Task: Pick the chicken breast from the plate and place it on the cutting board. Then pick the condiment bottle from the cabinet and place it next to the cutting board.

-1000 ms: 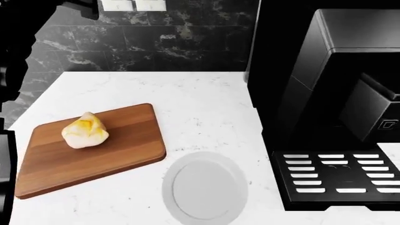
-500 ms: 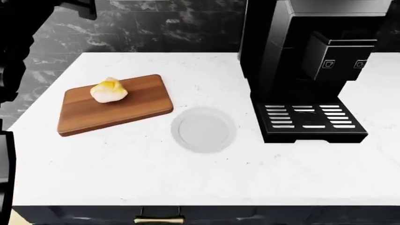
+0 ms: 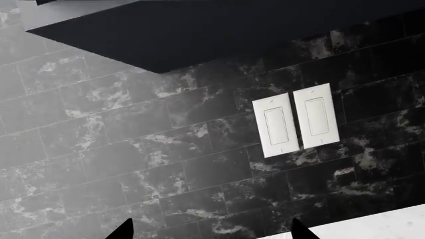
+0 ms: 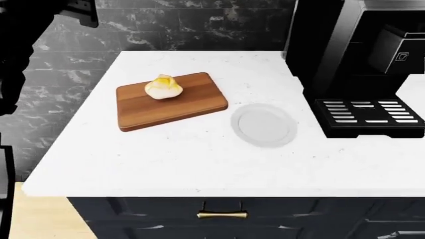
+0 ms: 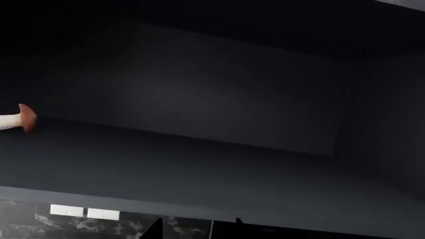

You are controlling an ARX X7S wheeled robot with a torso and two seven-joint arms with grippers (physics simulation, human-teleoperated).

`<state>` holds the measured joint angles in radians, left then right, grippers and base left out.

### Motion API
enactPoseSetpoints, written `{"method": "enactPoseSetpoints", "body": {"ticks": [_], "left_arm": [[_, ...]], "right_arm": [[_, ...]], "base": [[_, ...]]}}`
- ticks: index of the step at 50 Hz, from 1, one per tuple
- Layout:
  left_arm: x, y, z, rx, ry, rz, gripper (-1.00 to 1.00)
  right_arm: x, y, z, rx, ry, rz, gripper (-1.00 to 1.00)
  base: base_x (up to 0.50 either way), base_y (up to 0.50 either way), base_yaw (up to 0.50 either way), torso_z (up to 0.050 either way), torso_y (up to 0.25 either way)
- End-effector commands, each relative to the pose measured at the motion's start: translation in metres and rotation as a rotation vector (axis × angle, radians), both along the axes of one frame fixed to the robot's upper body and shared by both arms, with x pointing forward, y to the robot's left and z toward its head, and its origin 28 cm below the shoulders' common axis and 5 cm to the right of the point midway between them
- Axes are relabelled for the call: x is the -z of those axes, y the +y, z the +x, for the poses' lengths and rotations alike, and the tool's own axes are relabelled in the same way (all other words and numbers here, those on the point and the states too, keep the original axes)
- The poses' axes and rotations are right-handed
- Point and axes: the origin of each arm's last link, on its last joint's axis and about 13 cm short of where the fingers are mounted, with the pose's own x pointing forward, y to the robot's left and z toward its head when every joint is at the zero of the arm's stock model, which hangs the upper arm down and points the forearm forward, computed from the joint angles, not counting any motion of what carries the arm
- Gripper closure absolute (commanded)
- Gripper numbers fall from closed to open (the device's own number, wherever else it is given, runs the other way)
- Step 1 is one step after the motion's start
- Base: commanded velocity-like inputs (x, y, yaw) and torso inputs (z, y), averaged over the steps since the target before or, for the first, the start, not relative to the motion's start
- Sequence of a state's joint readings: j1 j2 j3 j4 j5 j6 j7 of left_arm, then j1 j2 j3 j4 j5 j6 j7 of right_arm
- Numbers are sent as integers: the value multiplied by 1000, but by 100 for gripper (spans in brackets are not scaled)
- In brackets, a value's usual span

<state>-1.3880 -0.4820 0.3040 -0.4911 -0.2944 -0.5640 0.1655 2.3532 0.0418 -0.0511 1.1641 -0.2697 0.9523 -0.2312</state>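
While the chicken [image 4: 163,87] sits near the middle of the board [image 4: 171,101], toward its back edge, the plate [image 4: 264,124] lies bare on the white worktop [image 4: 199,159], just right of the board. A black coffee machine [image 4: 362,64] stands at the far right. In the left wrist view, two white switches [image 3: 295,124] are seen on a dark tiled wall, and only two dark claw tips [image 3: 298,231] show, set well apart. In the right wrist view, a dark cabinet shelf [image 5: 199,169] is seen; whether that claw is open cannot be told. No bottle can be made out for sure.
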Motion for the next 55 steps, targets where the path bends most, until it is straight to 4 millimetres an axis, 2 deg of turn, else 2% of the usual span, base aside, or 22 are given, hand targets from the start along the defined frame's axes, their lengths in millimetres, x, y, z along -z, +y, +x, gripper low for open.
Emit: {"method": "enactPoseSetpoints", "body": {"ticks": [1, 19, 20, 21, 27, 37, 47, 55], "left_arm": [[5, 4, 0, -10, 9, -9, -100], [6, 4, -3, -7, 10, -9, -100], [7, 4, -3, -8, 12, -9, -100], [8, 5, -3, -8, 14, -9, -100], [16, 7, -6, -19, 28, -23, -100], [38, 12, -22, -42, 34, -62, -100], [46, 15, -37, -53, 11, -83, -100], [53, 17, -57, -53, -4, -102, -100]], "right_arm": [[-2, 0, -1, -3, -7, -6, 100], [-2, 0, -1, -3, -7, -6, 100], [-15, 26, -4, -266, -162, 4, 100], [-14, 30, -2, -336, -160, 38, 100], [-7, 26, 6, -382, -123, 66, 100], [5, 24, 21, -451, -86, 81, 100], [19, 22, 34, -490, -60, 53, 100], [57, 24, 25, -527, -30, 72, 100]], "base": [[0, 500, 0, 0, 0], [0, 500, 0, 0, 0], [0, 352, 0, 0, 0], [0, 0, 0, 0, 0], [0, 0, 0, 0, 0], [0, 0, 0, 0, 0], [0, 0, 0, 0, 0], [0, 0, 0, 0, 0]]}}
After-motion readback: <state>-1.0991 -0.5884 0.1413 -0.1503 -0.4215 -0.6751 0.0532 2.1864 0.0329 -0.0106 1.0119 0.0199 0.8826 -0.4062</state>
